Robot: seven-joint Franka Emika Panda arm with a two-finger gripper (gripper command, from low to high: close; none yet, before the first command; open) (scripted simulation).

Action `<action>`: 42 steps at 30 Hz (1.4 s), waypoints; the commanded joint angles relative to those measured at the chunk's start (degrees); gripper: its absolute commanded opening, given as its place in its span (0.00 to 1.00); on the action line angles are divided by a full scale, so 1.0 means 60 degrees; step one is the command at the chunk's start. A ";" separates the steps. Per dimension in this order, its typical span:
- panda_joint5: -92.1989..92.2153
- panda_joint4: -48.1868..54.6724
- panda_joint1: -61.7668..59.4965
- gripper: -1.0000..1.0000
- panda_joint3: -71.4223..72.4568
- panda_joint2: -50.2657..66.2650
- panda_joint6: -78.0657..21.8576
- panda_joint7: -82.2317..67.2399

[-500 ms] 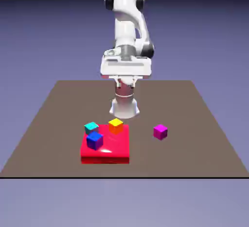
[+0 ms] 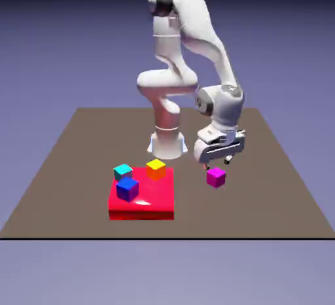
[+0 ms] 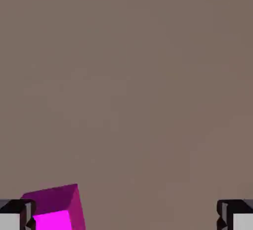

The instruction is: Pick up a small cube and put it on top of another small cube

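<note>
Two fingers are spreading wide on the gripper (image 2: 218, 163), nothing between their tips, and it's hovering just above and behind the magenta cube (image 2: 216, 177)! That cube is sitting on the brown table (image 2: 229, 217), right of the red block (image 2: 152, 196) in the exterior view. Up on the red block, the yellow cube (image 2: 156, 169) and blue cube (image 2: 127, 189) are resting, with the cyan cube (image 2: 123, 172) showing by its far left corner. In the hand view, magenta is peeking out beside the left-hand fingertip (image 3: 19, 215).

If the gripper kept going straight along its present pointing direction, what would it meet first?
Probably the bare table, with the magenta cube off to one side, near one fingertip; that finger might clip it, since depth is unclear.
</note>
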 commanded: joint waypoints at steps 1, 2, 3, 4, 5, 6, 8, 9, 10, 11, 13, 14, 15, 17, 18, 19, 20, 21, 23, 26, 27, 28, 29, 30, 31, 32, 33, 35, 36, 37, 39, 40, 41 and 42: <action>-0.0033 0.0065 0.0223 0.50 0.0232 0.0346 -0.0354 0.0033; -0.0048 0.0094 0.0277 0.50 0.0337 0.0503 -0.0515 0.0048; -0.0048 0.0094 0.0277 0.50 0.0337 0.0503 -0.0515 0.0048; -0.0314 0.0058 0.0390 0.50 0.0149 0.0849 -0.0161 0.0236; -0.0580 0.0023 0.0503 0.50 -0.0040 0.1195 0.0192 0.0424; -0.0846 -0.0013 0.0616 0.50 -0.0229 0.1540 0.0546 0.0612; -0.1379 -0.0084 0.0841 0.50 -0.0607 0.2232 0.1254 0.0989; -0.1566 -0.0109 0.0921 0.50 -0.0740 0.2475 0.1503 0.1121; -0.1566 -0.0109 0.0921 0.00 -0.0740 0.2475 0.1503 0.1121; -0.1566 -0.0109 0.0921 0.00 -0.0740 0.2475 0.1503 0.1121; -0.1034 -0.0038 0.0695 0.00 -0.0362 0.1784 0.0796 0.0745; -0.0768 -0.0002 0.0582 0.00 -0.0173 0.1438 0.0442 0.0556; -0.0502 0.0033 0.0469 0.00 0.0016 0.1093 0.0088 0.0368; -0.0048 0.0094 0.0277 0.00 0.0337 0.0504 -0.0515 0.0048; -0.0048 0.0094 0.0277 0.00 0.0337 0.0503 -0.0515 0.0048; 0.0134 0.0115 -0.0069 0.00 0.0033 0.0232 -0.0777 0.0316; 0.0316 0.0136 -0.0415 0.00 -0.0272 -0.0040 -0.1039 0.0584; 0.0498 0.0158 -0.0761 0.00 -0.0577 -0.0311 -0.1301 0.0853; 0.0863 0.0200 -0.1453 0.00 -0.1187 -0.0854 -0.1825 0.1389; 0.1409 0.0264 -0.2491 0.00 -0.2102 -0.1669 -0.2612 0.2195; 0.1592 0.0285 -0.2837 0.00 -0.2407 -0.1941 -0.2874 0.2463; 0.1774 0.0306 -0.3183 0.00 -0.2712 -0.2212 -0.3136 0.2731; 0.1956 0.0327 -0.3529 0.00 -0.3017 -0.2484 -0.3398 0.3000; 0.2138 0.0348 -0.3875 0.00 -0.3322 -0.2755 -0.3660 0.3268; 0.2321 0.0370 -0.4221 0.00 -0.3627 -0.3027 -0.3922 0.3537; 0.2407 0.0380 -0.4386 0.00 -0.3773 -0.3156 -0.4047 0.3664; 0.2407 0.0380 -0.4386 0.00 -0.3773 -0.3156 -0.4047 0.3665; 0.2591 -0.0009 -0.4303 0.00 -0.3709 -0.2713 -0.3218 0.3546; 0.2683 -0.0203 -0.4261 0.00 -0.3677 -0.2491 -0.2803 0.3487; 0.2775 -0.0397 -0.4220 0.00 -0.3645 -0.2269 -0.2388 0.3428; 0.2864 -0.0584 -0.4180 1.00 -0.3614 -0.2056 -0.1989 0.3371; 0.2864 -0.0584 -0.4180 1.00 -0.3614 -0.2056 -0.1989 0.3371; 0.2772 -0.0390 -0.4221 1.00 -0.3646 -0.2278 -0.2404 0.3430; 0.2680 -0.0195 -0.4263 1.00 -0.3678 -0.2499 -0.2819 0.3489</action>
